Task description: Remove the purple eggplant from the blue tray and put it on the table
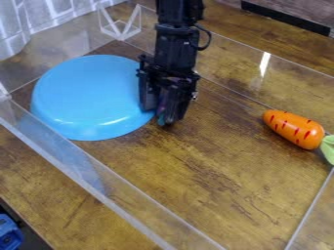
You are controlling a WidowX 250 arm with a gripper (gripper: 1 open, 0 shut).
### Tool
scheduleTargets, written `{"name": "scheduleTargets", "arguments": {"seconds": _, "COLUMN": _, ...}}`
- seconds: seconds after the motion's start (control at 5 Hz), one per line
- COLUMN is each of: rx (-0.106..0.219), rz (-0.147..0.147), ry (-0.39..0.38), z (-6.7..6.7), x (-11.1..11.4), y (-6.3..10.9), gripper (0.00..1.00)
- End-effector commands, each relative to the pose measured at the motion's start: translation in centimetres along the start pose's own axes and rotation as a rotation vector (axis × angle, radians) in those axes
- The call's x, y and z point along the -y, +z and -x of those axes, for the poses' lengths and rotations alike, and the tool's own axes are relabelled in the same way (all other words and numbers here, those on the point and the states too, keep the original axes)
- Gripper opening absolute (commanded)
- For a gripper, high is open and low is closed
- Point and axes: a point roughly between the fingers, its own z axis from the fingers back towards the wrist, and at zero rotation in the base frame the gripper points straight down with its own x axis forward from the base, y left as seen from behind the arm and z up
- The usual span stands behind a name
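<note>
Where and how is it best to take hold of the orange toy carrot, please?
The orange toy carrot lies on its side on the table, its thick body running away from the green top. I would come from above and close across the middle of the orange body, one finger on each long side.

The black arm reaches down from the top, its hand (159, 109) pointing downward, fingertips low and indistinct.
</note>
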Motion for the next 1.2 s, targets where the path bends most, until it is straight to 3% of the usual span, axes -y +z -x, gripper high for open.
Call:
{"name": "scheduleTargets", "arguments": {"seconds": 0.0, "rx": 0.049, "rz": -0.024, "ry": -0.029, "z": -0.86, "x": 0.24, "y": 1.47, "gripper": 0.0}}
{"name": "scheduleTargets", "arguments": {"seconds": 1.0, "rx": 0.023, "rz": -0.04, "ry": -0.047, "z": -0.95, "x": 0.63, "y": 0.5, "gripper": 0.0}}
